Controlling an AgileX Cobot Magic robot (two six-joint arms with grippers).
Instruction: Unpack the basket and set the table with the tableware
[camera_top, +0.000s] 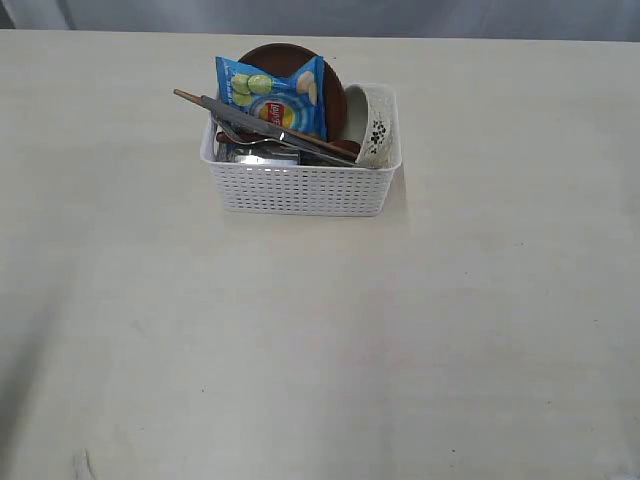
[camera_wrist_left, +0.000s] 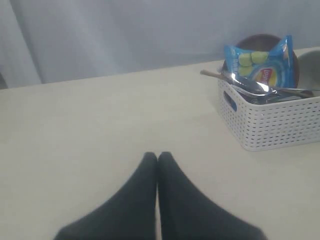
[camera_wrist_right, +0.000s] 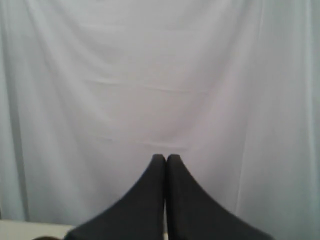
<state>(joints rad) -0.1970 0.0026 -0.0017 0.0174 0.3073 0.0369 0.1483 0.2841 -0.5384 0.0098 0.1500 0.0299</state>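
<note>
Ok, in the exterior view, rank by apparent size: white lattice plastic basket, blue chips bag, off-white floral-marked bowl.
1. white lattice plastic basket
2. blue chips bag
3. off-white floral-marked bowl, though part of it sits hidden inside the basket.

I see my right gripper (camera_wrist_right: 165, 158) with its fingertips pressed together. A pale creased curtain (camera_wrist_right: 150, 75) hangs behind it.

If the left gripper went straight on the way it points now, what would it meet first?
Likely the grey curtain behind the table. The shut left gripper points across bare tabletop, and the basket sits well off that line. Depth is unclear.
</note>
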